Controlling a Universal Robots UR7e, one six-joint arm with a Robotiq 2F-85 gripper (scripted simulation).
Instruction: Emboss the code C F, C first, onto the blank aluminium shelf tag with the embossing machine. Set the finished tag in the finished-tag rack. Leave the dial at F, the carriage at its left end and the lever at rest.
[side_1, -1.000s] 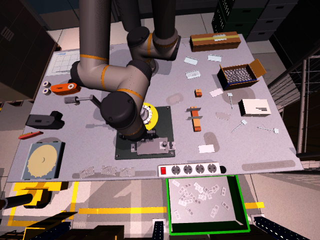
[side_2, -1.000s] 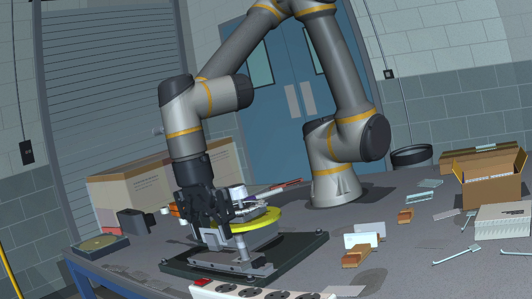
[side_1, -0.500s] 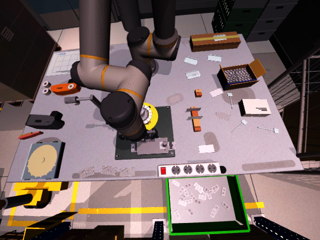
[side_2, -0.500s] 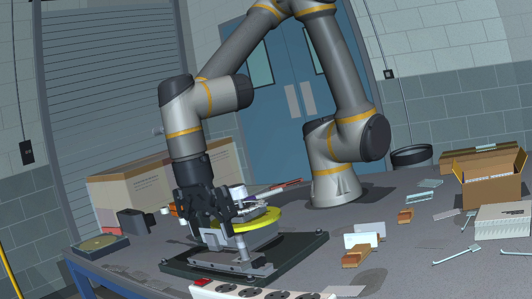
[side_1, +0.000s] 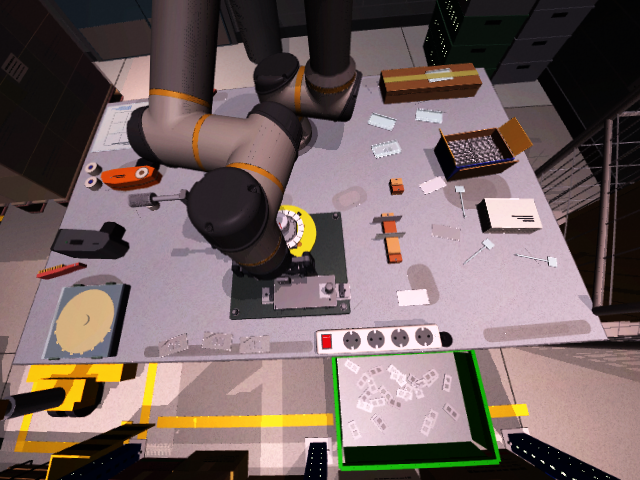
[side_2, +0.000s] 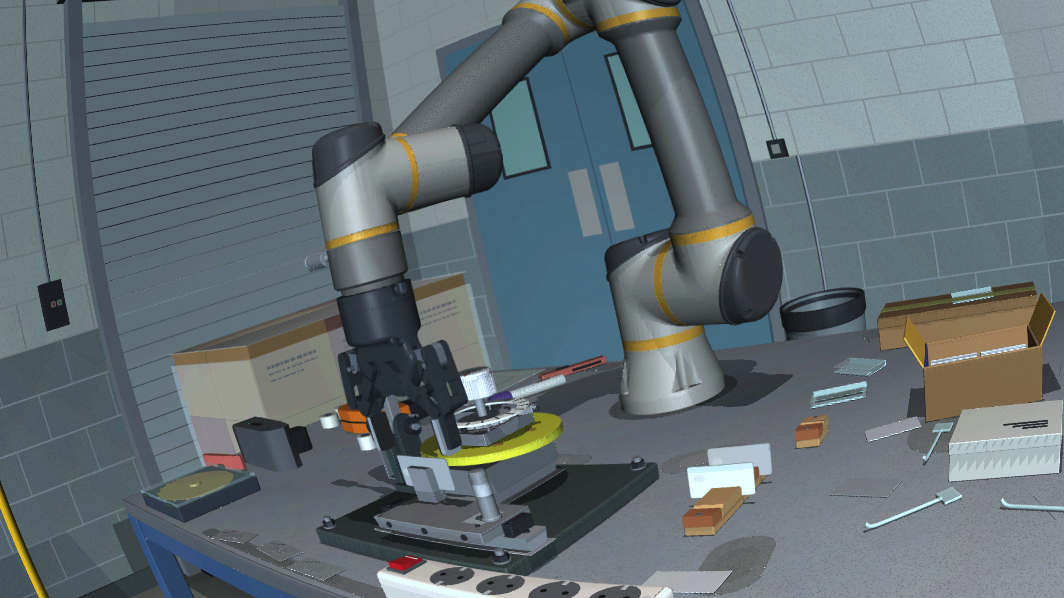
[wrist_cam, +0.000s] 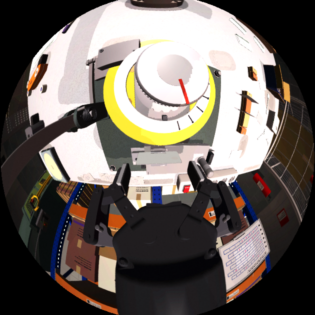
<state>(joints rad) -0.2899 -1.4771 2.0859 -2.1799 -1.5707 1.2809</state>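
The grey carriage (wrist_cam: 164, 160) of the embossing machine (side_1: 289, 266) lies right under my fingers, with a flat aluminium tag (wrist_cam: 158, 158) on it and an upright knob (wrist_cam: 204, 167) at its right end. Behind it sits the yellow dial disc (side_2: 495, 439) with a white knurled knob (wrist_cam: 173, 79), whose red pointer (wrist_cam: 184, 91) aims toward the tick marks on the near right. The black lever (wrist_cam: 53, 132) runs off to the left. The finished-tag rack (side_1: 392, 237), an orange block with slots, stands to the machine's right. My gripper (wrist_cam: 160, 176) hovers just above the carriage, open and empty.
Behind the machine stands my arm's base (side_2: 670, 372). An open carton (side_1: 478, 150), a white box (side_1: 512, 214), spare plates and pins are scattered on the right of the table. A power strip (side_1: 380, 339) lies along the front edge, above a green bin (side_1: 413, 408). A disc tray (side_1: 85, 320) sits front left.
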